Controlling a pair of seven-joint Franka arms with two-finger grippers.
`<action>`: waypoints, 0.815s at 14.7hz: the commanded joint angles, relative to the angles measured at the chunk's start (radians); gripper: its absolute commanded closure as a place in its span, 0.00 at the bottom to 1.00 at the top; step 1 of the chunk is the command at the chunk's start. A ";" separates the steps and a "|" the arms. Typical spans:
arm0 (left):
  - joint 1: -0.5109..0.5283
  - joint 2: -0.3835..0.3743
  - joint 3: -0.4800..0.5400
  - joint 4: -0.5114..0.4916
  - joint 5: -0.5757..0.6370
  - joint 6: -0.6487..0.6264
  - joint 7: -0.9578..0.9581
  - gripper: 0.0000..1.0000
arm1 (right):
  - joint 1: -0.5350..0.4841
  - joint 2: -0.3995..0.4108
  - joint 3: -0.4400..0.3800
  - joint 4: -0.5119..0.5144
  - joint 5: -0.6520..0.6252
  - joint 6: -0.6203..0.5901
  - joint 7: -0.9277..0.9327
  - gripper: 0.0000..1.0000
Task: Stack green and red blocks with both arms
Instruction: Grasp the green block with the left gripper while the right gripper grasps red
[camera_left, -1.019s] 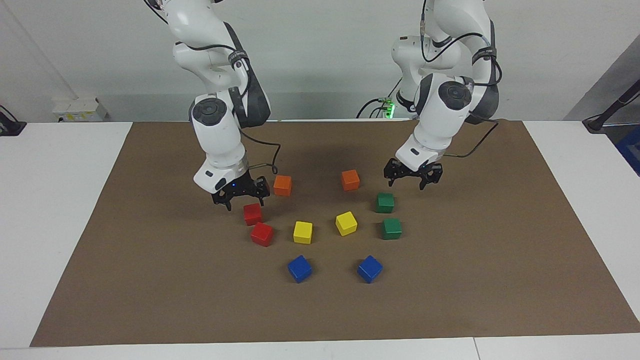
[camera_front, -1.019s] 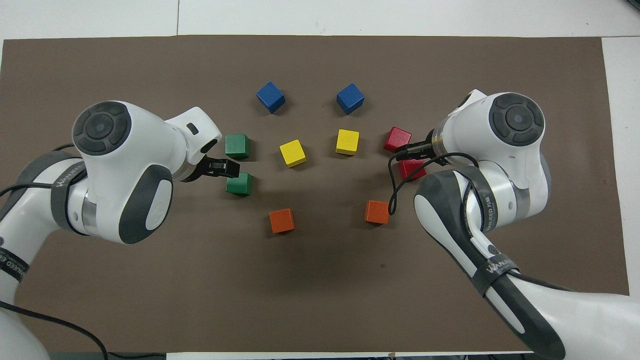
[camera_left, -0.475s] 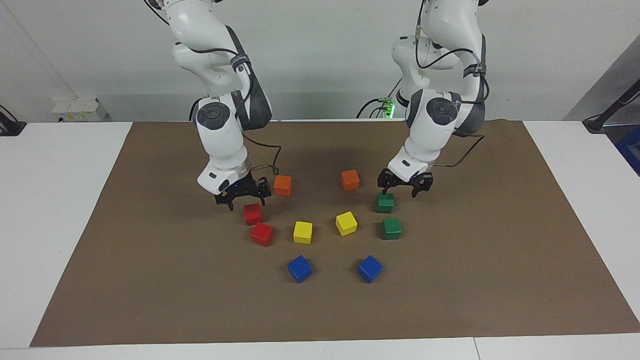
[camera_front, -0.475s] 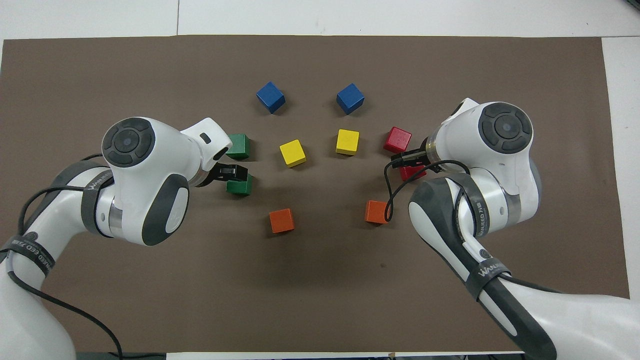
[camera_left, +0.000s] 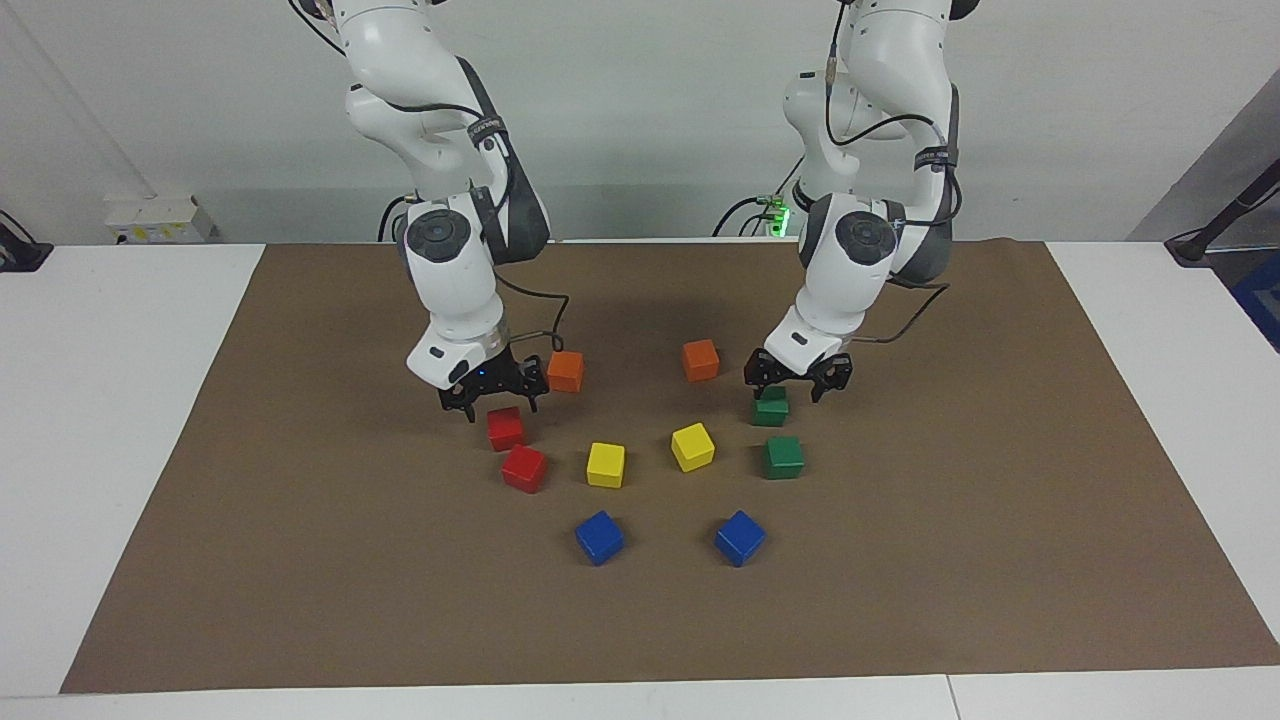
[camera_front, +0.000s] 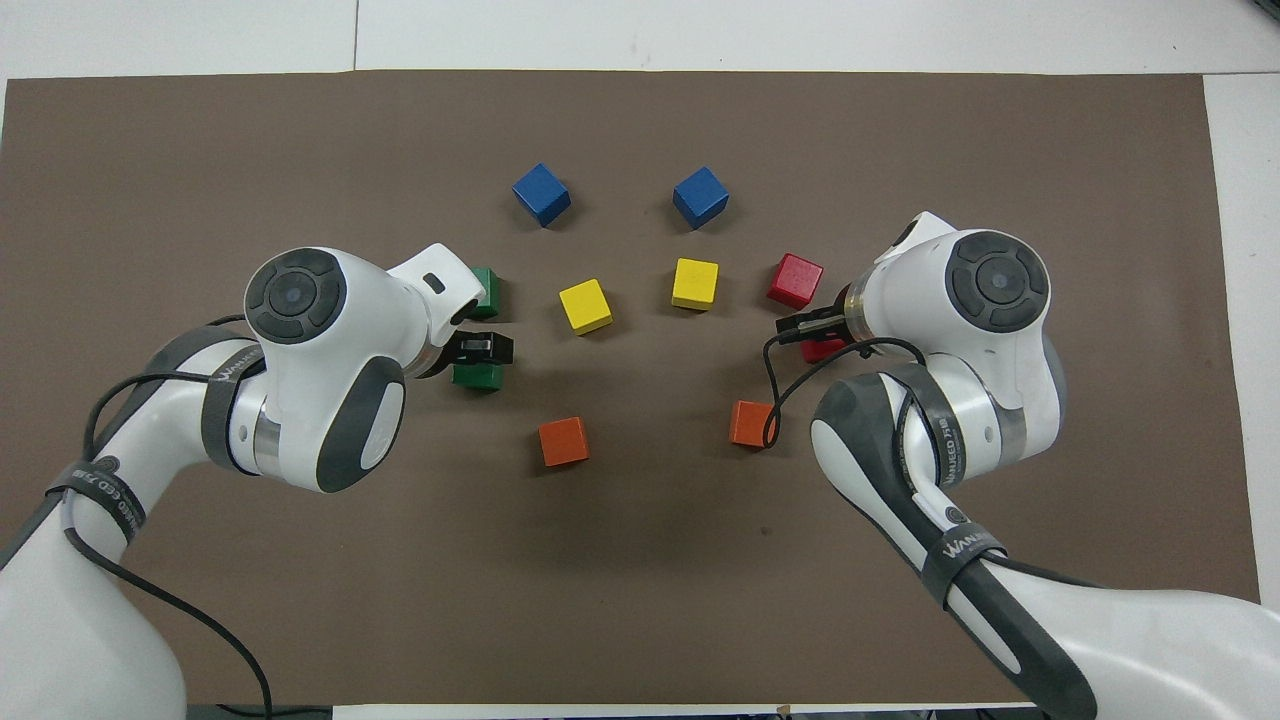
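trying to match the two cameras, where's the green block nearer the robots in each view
Facing view: the nearer green block sits just under the left pincer, higher in the picture than the other green block.
Overhead view: the same block shows partly under the left pincer, lower in the picture than the other green block.
Shared landmark: the orange block beside it, toward the table's middle.

You get bright, even light from above. Soft dark shadows pool on the flat brown paper mat (camera_left: 1000, 560) under both arms. The small glossy cubes show faint sheen, no hard glare. Both views are sharp across the frame, no motion blur, edge lines stay straight.
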 joint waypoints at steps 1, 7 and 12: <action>-0.018 0.014 0.020 0.001 0.051 0.008 -0.002 0.00 | -0.010 -0.003 0.002 -0.031 0.010 0.047 -0.009 0.00; -0.015 0.019 0.017 -0.005 0.067 0.020 -0.025 0.14 | -0.009 0.015 0.002 -0.037 0.010 0.079 -0.009 0.00; -0.018 0.017 0.018 -0.005 0.068 0.006 -0.027 1.00 | -0.003 0.017 0.002 -0.037 0.010 0.094 -0.005 0.00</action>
